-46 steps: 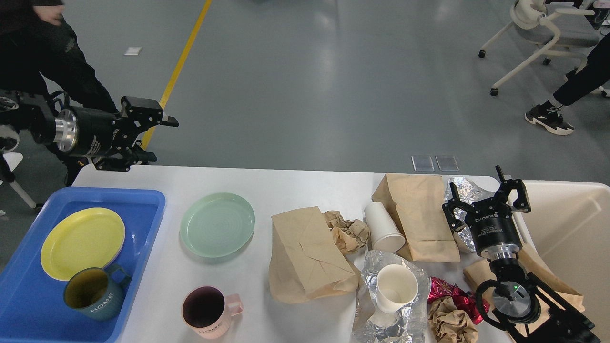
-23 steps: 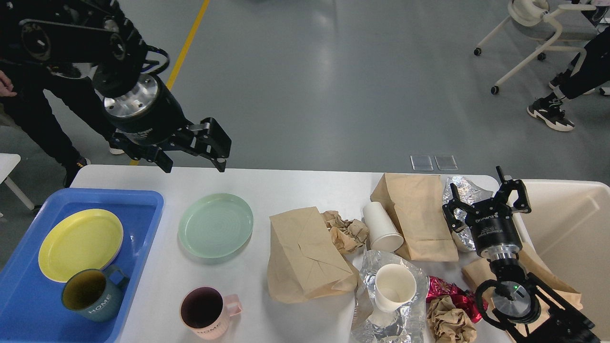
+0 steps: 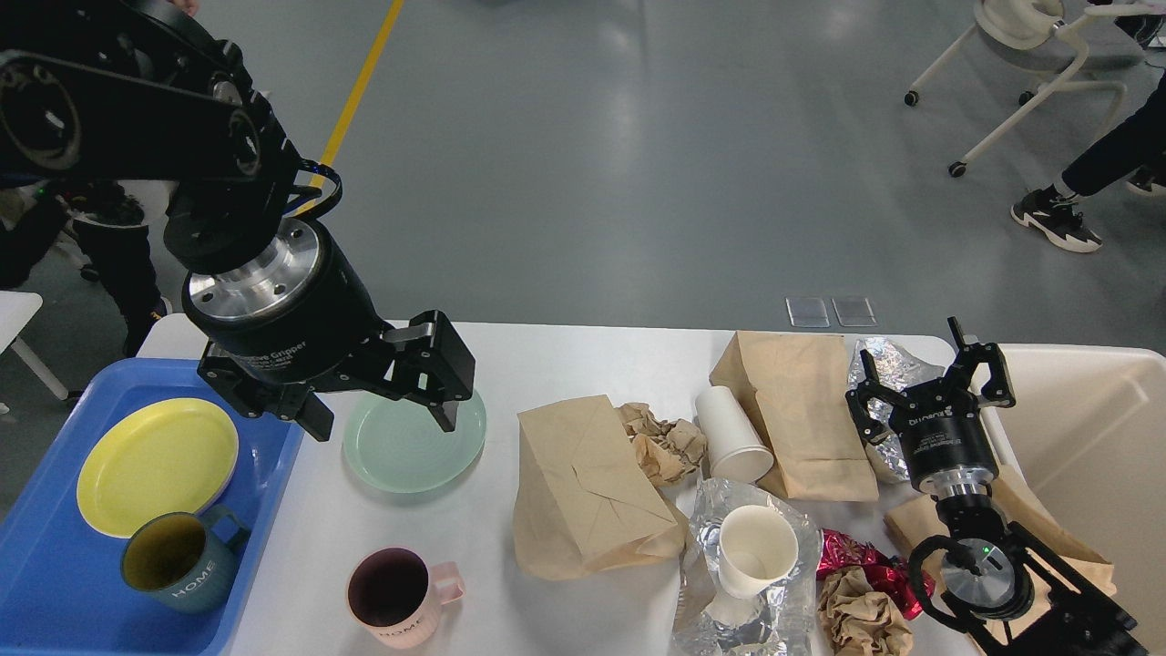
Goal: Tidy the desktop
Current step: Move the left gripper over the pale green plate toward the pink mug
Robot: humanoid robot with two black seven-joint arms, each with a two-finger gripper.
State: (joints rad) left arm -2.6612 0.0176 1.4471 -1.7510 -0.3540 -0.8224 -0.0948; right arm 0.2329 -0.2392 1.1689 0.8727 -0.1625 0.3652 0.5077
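The white desktop (image 3: 583, 360) carries a mint green plate (image 3: 414, 451), a pink mug (image 3: 401, 597), two brown paper bags (image 3: 583, 487) (image 3: 797, 415), two white paper cups (image 3: 729, 435) (image 3: 756, 551), crumpled brown paper (image 3: 663, 442), foil (image 3: 747, 601) and a red wrapper (image 3: 861, 560). My left gripper (image 3: 383, 410) hangs open high above the green plate, with nothing between its fingers. My right gripper (image 3: 929, 378) stands open at the desktop's right end, over crumpled foil (image 3: 888, 364), holding nothing.
A blue tray (image 3: 55, 583) at the left holds a yellow plate (image 3: 155, 465) and a dark teal mug (image 3: 178, 560). A beige bin (image 3: 1093, 437) stands off the right end. A chair (image 3: 1038, 55) and people's legs are on the floor behind.
My left arm has swung in from the far left, coming up and to the right until its open gripper is over the green plate. The right arm has stayed still.
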